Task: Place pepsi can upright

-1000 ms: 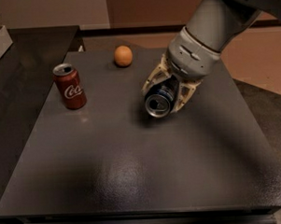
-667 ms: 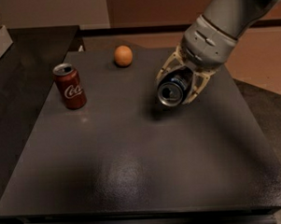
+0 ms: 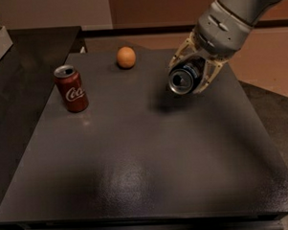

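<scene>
Fingers [image 3: 190,79] hold pepsi can [image 3: 181,81] over table [image 3: 146,165] — orange [image 3: 126,57], red can [image 3: 72,89] apart.

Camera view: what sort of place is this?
Probably a lab or office: a dark matte tabletop with a red Coca-Cola can and a round orange fruit. The end effector, over its far right, holds the dark blue pepsi can.

The only lettering I can read is the white script "Coca-Cola" logo, partly turned away, on the side of the red aluminium drink can [image 3: 72,89] standing at ten o'clock on the dark tabletop [image 3: 136,160]. At two o'clock my pale two-finger gripper [image 3: 190,78] clasps a dark blue aluminium can [image 3: 183,79]; its print is unreadable.
</scene>
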{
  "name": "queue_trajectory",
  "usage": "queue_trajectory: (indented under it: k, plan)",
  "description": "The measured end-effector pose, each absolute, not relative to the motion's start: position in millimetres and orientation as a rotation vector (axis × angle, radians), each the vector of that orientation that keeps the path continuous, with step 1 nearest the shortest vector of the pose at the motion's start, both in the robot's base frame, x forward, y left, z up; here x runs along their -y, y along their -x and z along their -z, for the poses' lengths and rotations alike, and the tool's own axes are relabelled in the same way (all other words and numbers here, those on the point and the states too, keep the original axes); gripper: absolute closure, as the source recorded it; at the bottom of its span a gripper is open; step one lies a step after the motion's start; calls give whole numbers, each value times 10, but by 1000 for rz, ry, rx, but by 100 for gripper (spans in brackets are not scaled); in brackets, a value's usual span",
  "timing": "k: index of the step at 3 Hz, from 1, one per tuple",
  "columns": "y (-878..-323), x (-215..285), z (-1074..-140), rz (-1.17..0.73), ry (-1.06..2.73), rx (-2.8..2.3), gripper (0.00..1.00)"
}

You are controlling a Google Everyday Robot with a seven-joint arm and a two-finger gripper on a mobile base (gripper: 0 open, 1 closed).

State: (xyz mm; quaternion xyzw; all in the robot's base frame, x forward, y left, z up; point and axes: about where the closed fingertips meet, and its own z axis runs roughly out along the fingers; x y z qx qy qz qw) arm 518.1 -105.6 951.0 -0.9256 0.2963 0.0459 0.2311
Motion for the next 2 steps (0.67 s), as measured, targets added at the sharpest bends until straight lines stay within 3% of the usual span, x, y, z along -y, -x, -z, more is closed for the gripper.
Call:
queue_trajectory:
  k: [2]
  plan:
    - [-5311, 1175, -9492, -375, 2316, -897, 100]
